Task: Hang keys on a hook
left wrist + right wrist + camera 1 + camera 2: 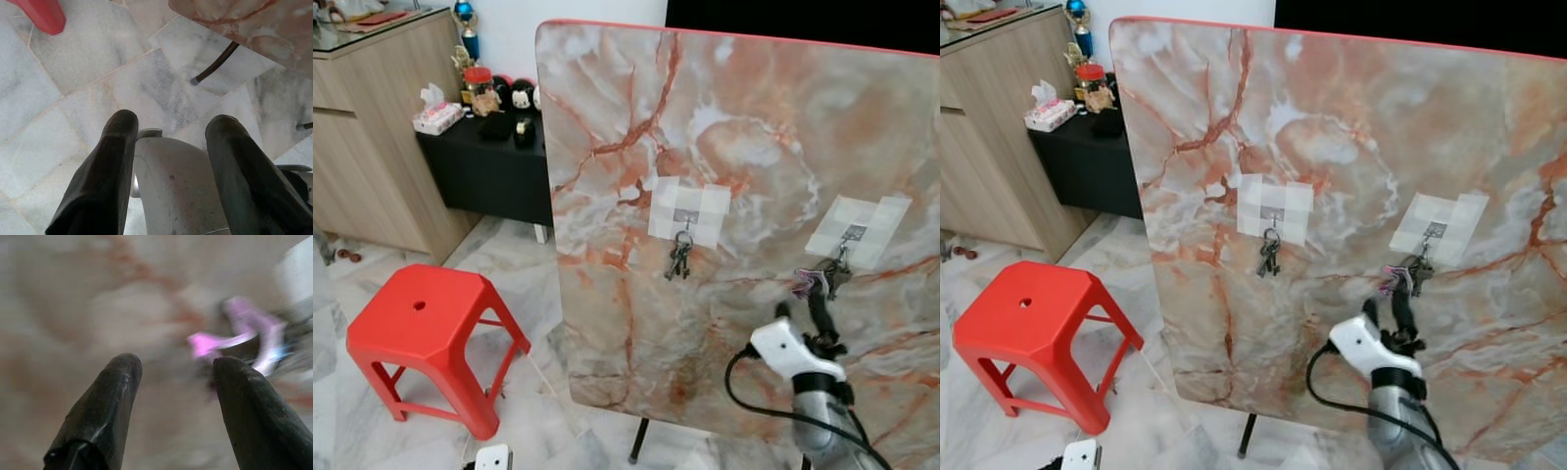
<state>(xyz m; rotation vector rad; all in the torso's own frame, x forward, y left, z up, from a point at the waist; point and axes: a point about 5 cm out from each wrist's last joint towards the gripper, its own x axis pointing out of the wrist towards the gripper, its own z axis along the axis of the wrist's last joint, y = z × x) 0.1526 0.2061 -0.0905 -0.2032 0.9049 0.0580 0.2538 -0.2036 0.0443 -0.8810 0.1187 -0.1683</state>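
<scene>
Pink-tagged keys (815, 282) hang from the hook (849, 238) near the marble panel's (744, 117) right edge; the right end effector (1387, 311), fingers apart and empty, should back away straight.

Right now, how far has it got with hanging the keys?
It looks nearly finished. One dark key bunch hangs from the left taped hook. The bunch with the pink tag appears to hang from the right taped hook. The right pincer sits open just below it. What seems left is backing away.
</scene>
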